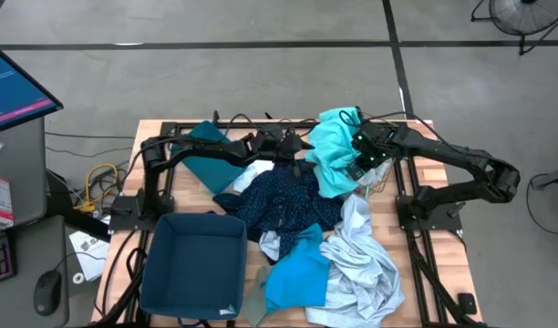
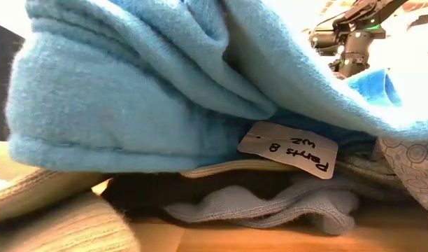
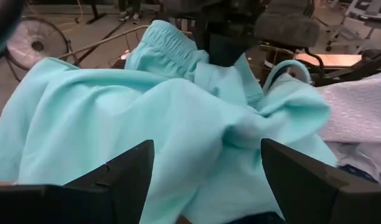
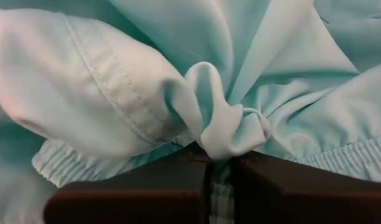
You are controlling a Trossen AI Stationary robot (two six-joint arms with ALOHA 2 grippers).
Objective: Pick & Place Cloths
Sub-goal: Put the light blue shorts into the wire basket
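The right gripper point(image 4: 210, 163) has its jaws pressed fully together on a pinched fold of the turquoise garment point(image 4: 197, 74); the fabric bunches into a small knot right at the fingertips and spreads out beyond them, its elastic waistband lying just beside the jaws. From above, this gripper point(image 1: 363, 155) sits at the far edge of the turquoise garment point(image 1: 332, 150), which is lifted over the heap.

The left gripper point(image 3: 206, 180) stands wide apart, both fingers point(image 3: 119, 177) clear of any cloth, with the turquoise garment point(image 3: 147, 118) filling the gap ahead of them; it grips nothing. Seen from above, the left gripper point(image 1: 297, 146) faces the turquoise garment from the side opposite the right gripper, and below the left jaws lies the navy dotted cloth point(image 1: 279, 200).
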